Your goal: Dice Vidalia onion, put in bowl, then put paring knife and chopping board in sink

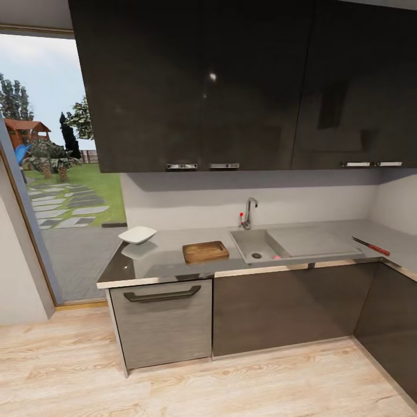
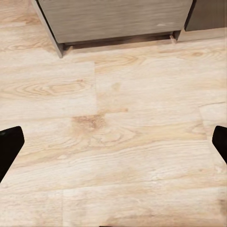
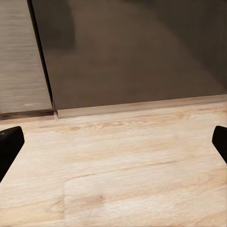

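Head view: a glossy grey countertop [image 1: 168, 263] under dark cabinets carries the white bowl [image 1: 138, 234], the chopping board [image 1: 205, 252], the sink [image 1: 292, 243] with the pinkish Vidalia onion [image 1: 276, 256] inside, and the paring knife [image 1: 370, 246] far right.

Left wrist view: left gripper [image 2: 113, 144] spread wide over the wood floor [image 2: 123, 142].

Right wrist view: right gripper [image 3: 113, 142] likewise spread, facing a dark cabinet door [image 3: 137, 52].

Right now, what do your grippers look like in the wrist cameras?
Little shows. The left gripper has two plain black fingers, blunt and angular, one at each side edge of its wrist view. The right gripper looks the same, fingers black and matte. No cables or markings are visible.
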### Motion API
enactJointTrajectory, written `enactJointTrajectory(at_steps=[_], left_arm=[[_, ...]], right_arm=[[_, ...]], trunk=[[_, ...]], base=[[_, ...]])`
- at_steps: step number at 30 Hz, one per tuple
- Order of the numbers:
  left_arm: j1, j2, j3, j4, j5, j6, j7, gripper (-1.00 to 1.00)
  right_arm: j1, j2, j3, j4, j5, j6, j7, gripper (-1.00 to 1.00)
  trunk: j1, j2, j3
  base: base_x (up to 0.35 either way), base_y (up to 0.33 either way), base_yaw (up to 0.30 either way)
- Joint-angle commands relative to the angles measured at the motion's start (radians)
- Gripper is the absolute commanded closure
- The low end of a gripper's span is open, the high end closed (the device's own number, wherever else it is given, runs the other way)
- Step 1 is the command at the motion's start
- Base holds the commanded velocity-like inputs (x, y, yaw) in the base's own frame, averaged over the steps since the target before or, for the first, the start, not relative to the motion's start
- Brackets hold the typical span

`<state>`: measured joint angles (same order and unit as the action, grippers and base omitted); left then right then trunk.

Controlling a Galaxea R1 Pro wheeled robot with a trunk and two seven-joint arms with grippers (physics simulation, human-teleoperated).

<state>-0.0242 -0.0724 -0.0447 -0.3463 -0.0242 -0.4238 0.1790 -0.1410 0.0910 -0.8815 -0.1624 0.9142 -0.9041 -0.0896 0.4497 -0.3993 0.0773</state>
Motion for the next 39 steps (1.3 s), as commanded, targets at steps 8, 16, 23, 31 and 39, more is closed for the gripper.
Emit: enactJointTrajectory(at_steps=[8,16,23,31,39], left_arm=[[0.000,0.002,-0.003,0.000,-0.003,-0.003,0.007,-1.00],[0.000,0.002,-0.002,0.000,-0.003,-0.003,0.008,-1.00],[0.000,0.002,-0.001,0.000,-0.003,-0.003,0.008,-1.00],[0.000,0.004,-0.001,0.000,-0.003,-0.002,0.008,-1.00],[0.000,0.005,-0.001,0.000,-0.003,-0.002,0.008,-1.00]], right_arm=[[0.000,0.001,-0.002,0.000,0.011,-0.002,-0.010,-1.00],[0.000,0.001,-0.002,0.000,0.011,-0.002,-0.011,-1.00],[0.000,0.001,-0.002,0.000,0.011,-0.004,-0.012,-1.00],[0.000,0.008,-0.001,0.000,0.011,-0.005,-0.014,-1.00],[0.000,0.009,-0.001,0.000,0.010,-0.004,-0.015,-1.00]], trunk=[[0.000,-0.001,0.000],[0.000,-0.001,0.000],[0.000,-0.001,0.000],[0.000,-0.001,0.000],[0.000,-0.001,0.000]], base=[[0.000,-0.004,0.000],[0.000,-0.144,0.000],[0.000,-0.308,0.000],[0.000,-0.327,0.000],[0.000,-0.329,0.139]])
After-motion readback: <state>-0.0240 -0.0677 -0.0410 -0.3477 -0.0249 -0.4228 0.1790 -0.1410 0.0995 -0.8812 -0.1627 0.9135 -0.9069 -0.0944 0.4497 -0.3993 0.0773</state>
